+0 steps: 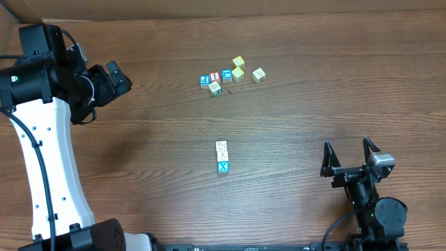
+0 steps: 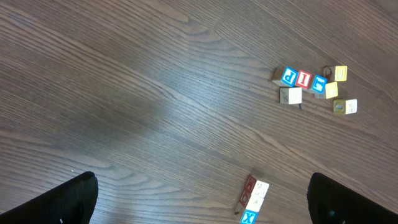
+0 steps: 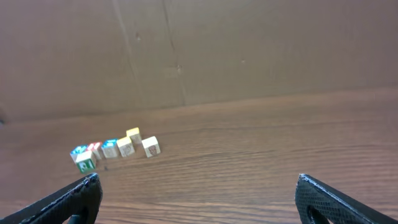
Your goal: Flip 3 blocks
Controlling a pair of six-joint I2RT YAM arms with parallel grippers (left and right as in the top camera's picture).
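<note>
At the far left, our left hand [image 1: 120, 79] hangs wide open, holding nothing. The blocks [image 1: 222, 156] sit touching in a short row at the middle of the table [image 1: 139, 153], the blue X one nearest. Other cubes [image 1: 230, 75] cluster farther back. At the near right, our right hand [image 1: 346, 145] gapes wide open and empty.

We see three alphabet blocks [image 1: 222, 156] touching in a short row on the wooden worktop [image 1: 139, 139], the blue X block [image 1: 224, 166] at its lower end. A cluster of cubes [image 1: 227, 75] lies beyond. The right pincer [image 1: 348, 155] stands spread and empty; the left pincer [image 1: 115, 78] is well apart.
</note>
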